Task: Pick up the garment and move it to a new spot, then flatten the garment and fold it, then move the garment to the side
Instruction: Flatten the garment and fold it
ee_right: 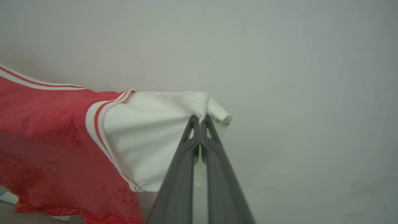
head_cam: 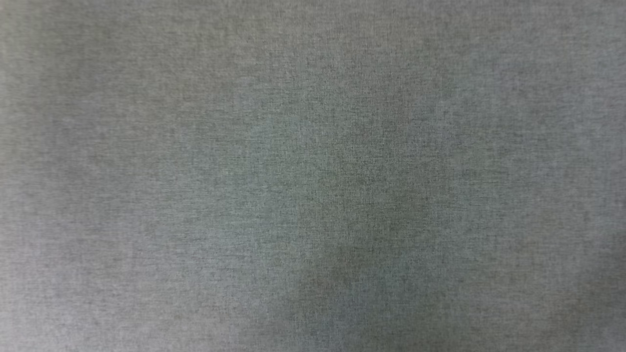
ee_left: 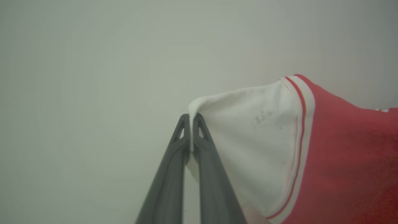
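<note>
The garment [ee_left: 342,149], a red jersey with short white sleeves edged in red-and-white striped trim, hangs stretched between both claws against a pale blank background. The left claw [ee_left: 190,119] is clamped on one sleeve's tip, and the right claw [ee_right: 200,121] on the other's. Faint dark specks mark the left-held sleeve. The head view shows a grey woven surface [head_cam: 313,176].

Red shirt [ee_left: 348,161] with white sleeves and red-white striped trim. Dark grey left end effector [ee_left: 190,119] and right end effector [ee_right: 200,119]. Mottled grey fabric [head_cam: 146,146].
</note>
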